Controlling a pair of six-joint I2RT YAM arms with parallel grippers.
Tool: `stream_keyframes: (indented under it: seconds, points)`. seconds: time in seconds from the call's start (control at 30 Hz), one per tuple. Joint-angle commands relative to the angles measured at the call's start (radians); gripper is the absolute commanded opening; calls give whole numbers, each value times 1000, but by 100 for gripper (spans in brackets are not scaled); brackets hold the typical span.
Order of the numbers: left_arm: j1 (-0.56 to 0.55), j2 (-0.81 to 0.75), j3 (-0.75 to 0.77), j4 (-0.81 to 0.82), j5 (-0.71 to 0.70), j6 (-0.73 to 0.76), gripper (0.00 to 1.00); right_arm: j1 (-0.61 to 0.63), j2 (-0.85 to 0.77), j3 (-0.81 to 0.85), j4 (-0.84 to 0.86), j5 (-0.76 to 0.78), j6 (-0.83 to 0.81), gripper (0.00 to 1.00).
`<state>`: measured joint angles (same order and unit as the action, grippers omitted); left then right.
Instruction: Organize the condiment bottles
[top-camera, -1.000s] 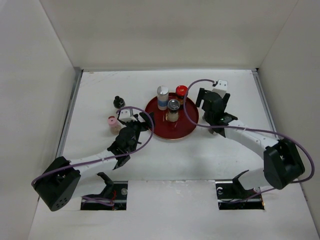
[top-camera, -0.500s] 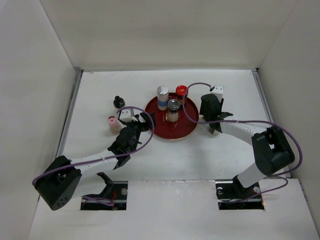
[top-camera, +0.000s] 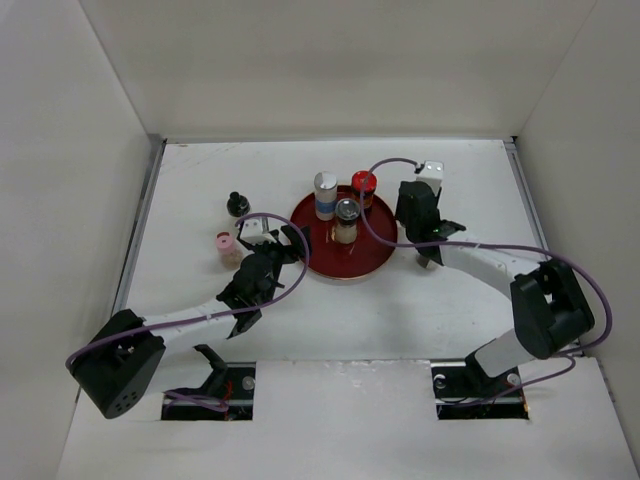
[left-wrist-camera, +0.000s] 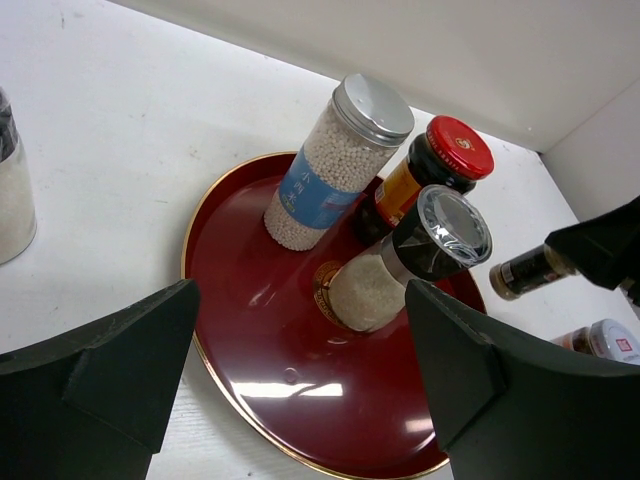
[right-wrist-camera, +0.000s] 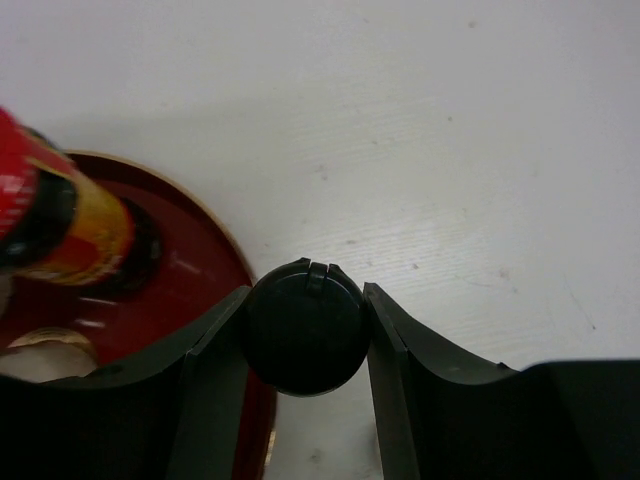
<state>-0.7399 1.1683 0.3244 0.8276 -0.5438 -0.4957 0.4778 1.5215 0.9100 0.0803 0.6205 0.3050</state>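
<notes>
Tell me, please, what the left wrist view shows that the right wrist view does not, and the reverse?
Left wrist only: the silver-lidded white jar and the clear-capped shaker, both standing on the tray. Right wrist only: the black cap of the bottle clamped in the right hand. Both: that bottle, the red tray and the red-lidded dark jar.
</notes>
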Motion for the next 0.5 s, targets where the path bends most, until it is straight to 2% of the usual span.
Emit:
stream_keyframes:
  seconds: [0.0, 0.47]
  points:
    - [6, -4, -7, 54, 12, -12, 84, 58, -52, 70, 82, -2, -21, 45]
    - [9, 4, -5, 54, 12, -12, 84, 87, 163, 164, 185, -110, -7, 47]
